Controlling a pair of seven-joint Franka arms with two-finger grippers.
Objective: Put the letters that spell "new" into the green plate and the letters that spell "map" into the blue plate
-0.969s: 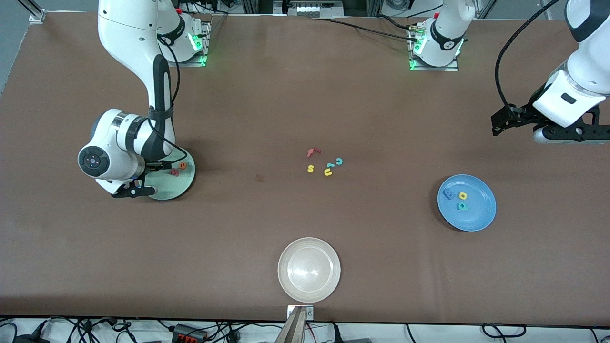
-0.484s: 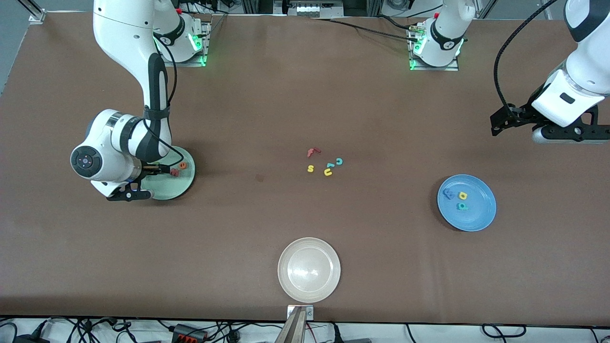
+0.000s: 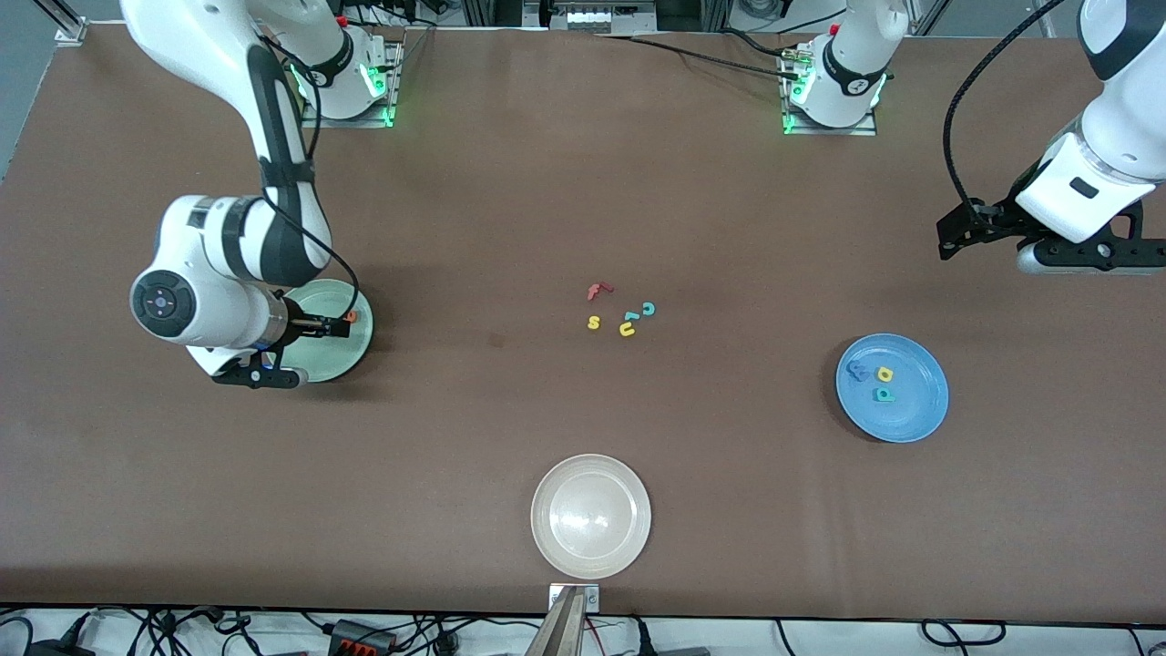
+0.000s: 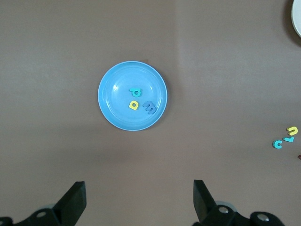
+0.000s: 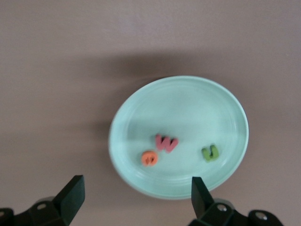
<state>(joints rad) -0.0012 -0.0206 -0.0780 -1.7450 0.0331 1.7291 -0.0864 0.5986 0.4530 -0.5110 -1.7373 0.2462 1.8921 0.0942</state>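
The green plate (image 5: pixel 178 94) holds the salmon-red w (image 5: pixel 166 142), orange e (image 5: pixel 149 158) and green n (image 5: pixel 210 152). My right gripper (image 5: pixel 136 188) hangs open and empty over that plate's edge. In the front view its arm hides much of the green plate (image 3: pixel 355 346), and only the e (image 3: pixel 350 316) shows. The blue plate (image 3: pixel 911 428) carries the blue m (image 3: pixel 857 370), yellow a (image 3: pixel 884 374) and teal p (image 3: pixel 883 394). My left gripper (image 4: pixel 139 193) is open and empty, high over bare table beside the blue plate (image 4: pixel 117 89).
Loose letters lie at the table's middle: red f (image 3: pixel 598 291), yellow s (image 3: pixel 594 322), yellow u (image 3: pixel 627 329), teal c (image 3: pixel 648 309). A beige plate (image 3: pixel 539 510) sits near the front edge.
The right arm has lifted and its gripper shifted a little toward the table's middle, so it now covers the w on the green plate. The left arm has hardly moved.
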